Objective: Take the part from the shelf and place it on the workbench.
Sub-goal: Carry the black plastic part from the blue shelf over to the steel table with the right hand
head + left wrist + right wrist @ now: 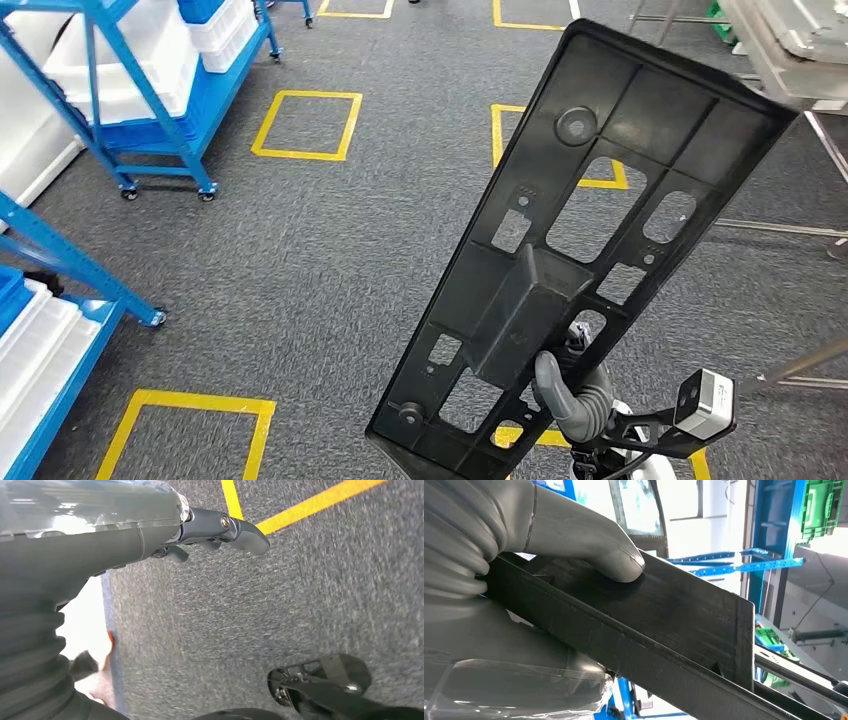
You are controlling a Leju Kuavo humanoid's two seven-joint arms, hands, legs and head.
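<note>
Head view: the right hand point(573, 395) grips the black part point(580, 250) near its lower end, holding it tilted up over the grey carpet point(330, 260), with blue shelves point(140, 90) well apart to the left. Right wrist view shows the thumb point(589, 540) pressed on the part's raised block. Left wrist view shows the left hand point(210, 530) with nothing in it, fingers curled in, above the carpet.

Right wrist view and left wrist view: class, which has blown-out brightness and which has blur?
Right wrist view: background windows glare white behind the black part under the right hand. Left wrist view: the carpet is smeared with blur.
</note>
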